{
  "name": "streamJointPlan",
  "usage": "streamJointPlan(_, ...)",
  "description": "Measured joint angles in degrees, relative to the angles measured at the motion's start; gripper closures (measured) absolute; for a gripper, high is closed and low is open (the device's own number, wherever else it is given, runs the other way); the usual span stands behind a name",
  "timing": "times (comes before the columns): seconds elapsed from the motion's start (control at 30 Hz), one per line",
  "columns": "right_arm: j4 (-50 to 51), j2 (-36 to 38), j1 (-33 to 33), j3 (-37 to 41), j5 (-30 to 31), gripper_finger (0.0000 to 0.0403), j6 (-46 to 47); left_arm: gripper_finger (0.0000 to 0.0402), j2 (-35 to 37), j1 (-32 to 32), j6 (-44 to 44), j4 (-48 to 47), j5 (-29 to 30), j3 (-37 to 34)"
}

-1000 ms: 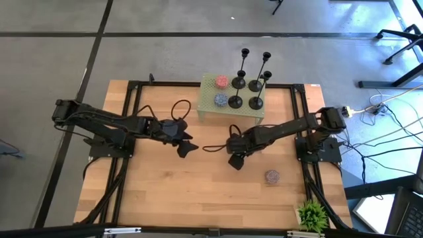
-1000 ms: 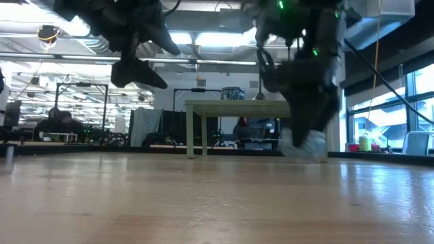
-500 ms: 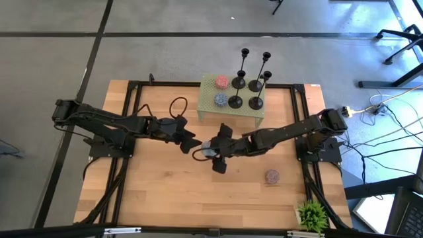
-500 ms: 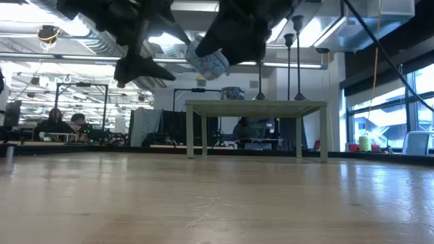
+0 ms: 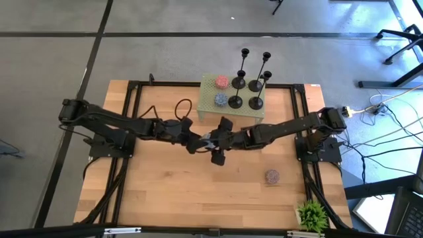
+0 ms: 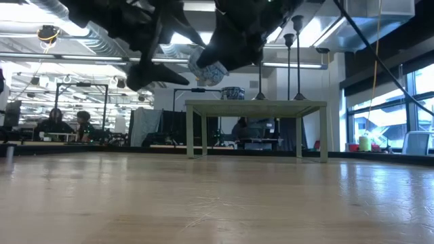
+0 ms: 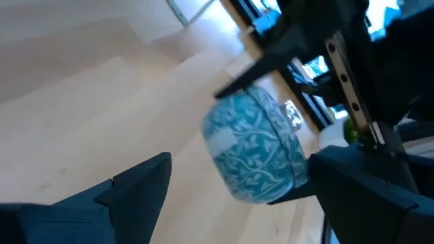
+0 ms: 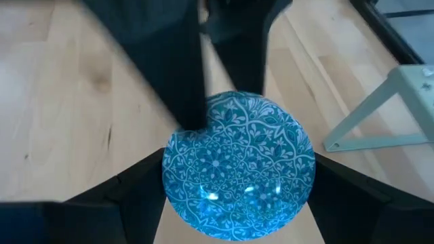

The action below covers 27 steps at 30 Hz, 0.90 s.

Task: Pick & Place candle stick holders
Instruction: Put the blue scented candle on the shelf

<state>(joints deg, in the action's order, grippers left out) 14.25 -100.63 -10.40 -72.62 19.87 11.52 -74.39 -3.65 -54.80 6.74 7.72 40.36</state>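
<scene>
Above the table [image 5: 158, 192], right fingers [image 8: 339, 196] around blue patterned round tin

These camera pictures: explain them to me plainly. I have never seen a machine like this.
Two dark robot arms work over a wooden table. One picture looks straight down, one looks level across the tabletop, and two come from cameras on the arms' wrists. The right gripper grips a blue patterned round tin in mid-air, with the open left gripper reaching around it. At the far edge, a small green stand carries four black candle stick holders and two more round tins. Another round tin lies on the wood, near a small plant.
</scene>
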Motion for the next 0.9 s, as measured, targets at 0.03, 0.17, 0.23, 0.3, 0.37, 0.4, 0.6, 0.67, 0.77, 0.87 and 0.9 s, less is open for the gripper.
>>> streamJointPlan(0.03, -0.1, 0.0, 0.1, 0.0, 0.0, 0.0102, 0.0, 0.0057, -0.8, 0.2, 0.0, 1.2, -0.6, 0.0)
streamJointPlan(0.17, 0.1, 0.0, 0.3, 0.0, -0.3, 0.0102, -0.1, 0.0057, -2.4, 1.5, 0.5, 6.3, -3.2, 0.0)
streamJointPlan(0.23, 0.1, 0.0, 0.3, 0.0, -0.4, 0.0102, -0.2, 0.0059, -2.6, 2.0, 0.5, 6.6, -4.7, 0.0)
streamJointPlan(0.3, 0.5, 0.0, 0.3, 0.0, -0.4, 0.0102, -0.3, 0.0066, -2.8, 2.4, 0.8, 6.6, -5.0, 0.0)
streamJointPlan(0.37, 0.5, 0.0, 0.3, 0.0, -0.4, 0.0101, -0.3, 0.0079, -2.8, 2.4, 0.9, 6.6, -5.0, 0.0)
streamJointPlan(0.4, 0.5, 0.0, 0.3, 0.0, -0.4, 0.0100, -0.3, 0.0088, -2.8, 2.4, 0.9, 6.6, -5.0, 0.0)
streamJointPlan(0.6, 0.6, 0.0, 0.2, 0.0, -0.4, 0.0090, -0.3, 0.0152, -2.8, 2.4, 0.8, 6.2, -5.1, 0.0)
streamJointPlan(0.67, 0.8, 0.0, 0.2, 0.0, -0.1, 0.0090, -0.5, 0.0170, -2.8, 2.5, 0.3, 6.1, -5.0, 0.0)
streamJointPlan(0.77, 1.2, 0.0, 0.2, 0.0, 0.1, 0.0089, -0.5, 0.0186, -2.8, 2.5, -0.1, 5.9, -4.9, -0.1)
streamJointPlan(0.87, 1.4, 0.0, 0.2, 0.0, 0.1, 0.0088, -0.4, 0.0186, -2.8, 2.5, 0.2, 5.9, -5.0, -0.1)
streamJointPlan(0.9, 1.5, 0.0, 0.2, 0.0, 0.1, 0.0088, -0.4, 0.0185, -2.8, 2.5, 0.3, 5.9, -5.0, -0.1)
